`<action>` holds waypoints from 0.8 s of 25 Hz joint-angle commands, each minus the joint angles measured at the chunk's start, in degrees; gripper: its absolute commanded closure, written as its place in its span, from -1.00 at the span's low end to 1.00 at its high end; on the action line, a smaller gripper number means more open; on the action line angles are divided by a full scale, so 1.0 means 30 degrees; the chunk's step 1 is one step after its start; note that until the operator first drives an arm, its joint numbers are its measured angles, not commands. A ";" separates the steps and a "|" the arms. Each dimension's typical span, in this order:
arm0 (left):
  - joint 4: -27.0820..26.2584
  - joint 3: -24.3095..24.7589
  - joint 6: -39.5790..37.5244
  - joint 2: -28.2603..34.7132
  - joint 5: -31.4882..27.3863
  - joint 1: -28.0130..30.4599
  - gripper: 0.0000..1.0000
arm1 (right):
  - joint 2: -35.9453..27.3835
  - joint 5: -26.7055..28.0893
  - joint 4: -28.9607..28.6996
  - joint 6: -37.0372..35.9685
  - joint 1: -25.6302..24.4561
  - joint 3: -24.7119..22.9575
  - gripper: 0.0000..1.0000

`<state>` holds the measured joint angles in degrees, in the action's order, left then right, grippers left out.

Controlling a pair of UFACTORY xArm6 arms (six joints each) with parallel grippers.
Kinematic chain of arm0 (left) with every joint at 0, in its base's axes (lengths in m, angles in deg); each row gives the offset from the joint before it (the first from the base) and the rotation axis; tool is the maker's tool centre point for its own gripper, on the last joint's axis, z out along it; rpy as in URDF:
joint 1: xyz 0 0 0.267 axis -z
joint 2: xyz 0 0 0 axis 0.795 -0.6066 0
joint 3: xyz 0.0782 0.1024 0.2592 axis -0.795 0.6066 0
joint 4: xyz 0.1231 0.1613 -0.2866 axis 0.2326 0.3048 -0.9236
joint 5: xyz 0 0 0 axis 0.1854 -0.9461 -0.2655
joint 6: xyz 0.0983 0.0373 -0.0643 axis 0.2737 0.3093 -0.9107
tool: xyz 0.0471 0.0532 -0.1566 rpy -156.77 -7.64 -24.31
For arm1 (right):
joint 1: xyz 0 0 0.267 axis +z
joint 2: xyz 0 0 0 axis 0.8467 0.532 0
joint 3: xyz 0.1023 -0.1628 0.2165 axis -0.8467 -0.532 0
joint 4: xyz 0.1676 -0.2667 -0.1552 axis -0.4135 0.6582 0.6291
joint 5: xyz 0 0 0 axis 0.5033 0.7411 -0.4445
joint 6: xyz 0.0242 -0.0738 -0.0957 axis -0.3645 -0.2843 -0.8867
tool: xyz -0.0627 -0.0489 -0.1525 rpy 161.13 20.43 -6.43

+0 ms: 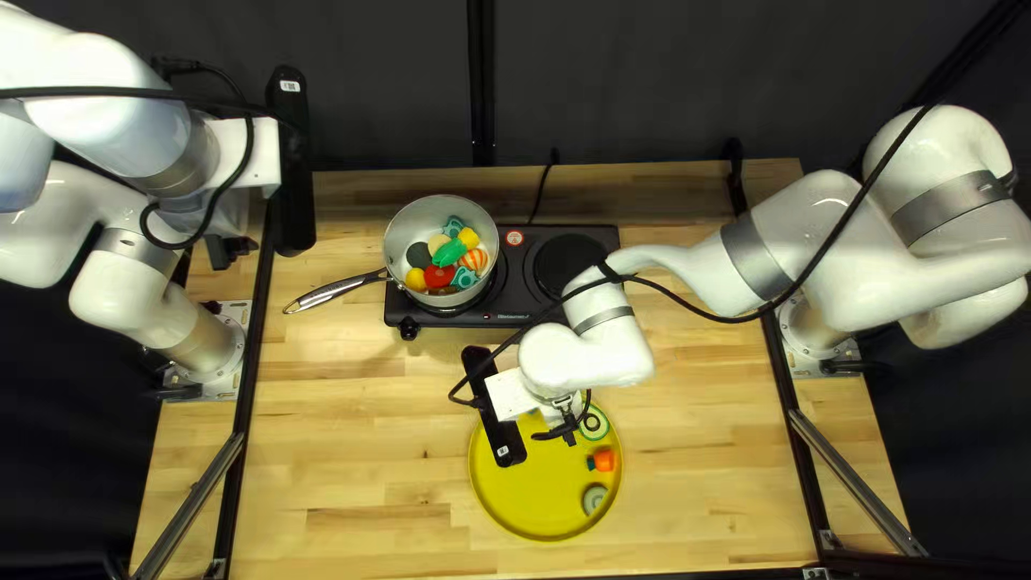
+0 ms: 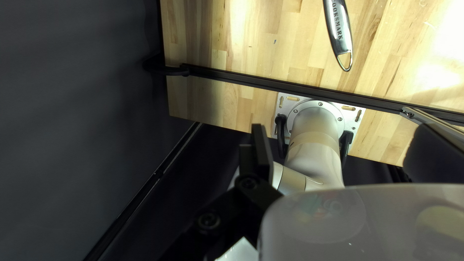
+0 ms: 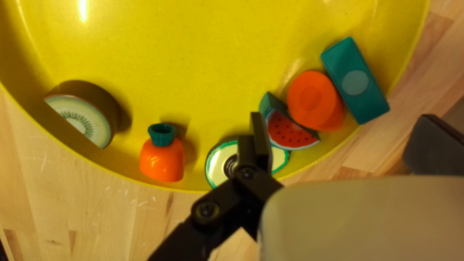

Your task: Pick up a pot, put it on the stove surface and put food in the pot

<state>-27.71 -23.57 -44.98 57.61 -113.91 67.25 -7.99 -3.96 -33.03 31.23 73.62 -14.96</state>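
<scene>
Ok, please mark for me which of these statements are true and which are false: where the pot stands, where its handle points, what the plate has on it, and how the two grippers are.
1. The pot stands on the stove. True.
2. The pot's handle points toward the right arm's base. False: it points toward the left arm's side.
3. The yellow plate has a watermelon slice on it. True.
4. The left gripper is shut on the pot's handle. False: it is open, with nothing between its fingers.
5. The right gripper is open. True.
6. The pot holds no food. False: several pieces of food lie in it.
</scene>
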 commanded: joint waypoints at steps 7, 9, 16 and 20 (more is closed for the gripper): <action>0.0000 0.0000 0.0000 0.0000 0.0000 0.0000 -1.00 | 0.0235 -0.0460 -0.0284 -0.0158 0.0182 -0.0017 -1.00; 0.0000 0.0000 0.0000 0.0000 0.0000 0.0000 -1.00 | 0.0269 -0.0536 -0.0292 -0.0203 0.0165 -0.0045 -1.00; 0.0000 0.0000 0.0000 0.0000 0.0000 0.0000 -1.00 | 0.0470 -0.1137 -0.0372 -0.0472 -0.0059 -0.0343 -1.00; 0.0000 0.0000 0.0000 0.0000 0.0000 0.0000 -1.00 | 0.0409 -0.1184 -0.0450 -0.0322 0.0184 -0.0386 -1.00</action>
<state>-27.71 -23.57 -44.98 57.61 -113.91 67.25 -6.70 -7.47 -34.26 29.94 73.69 -16.11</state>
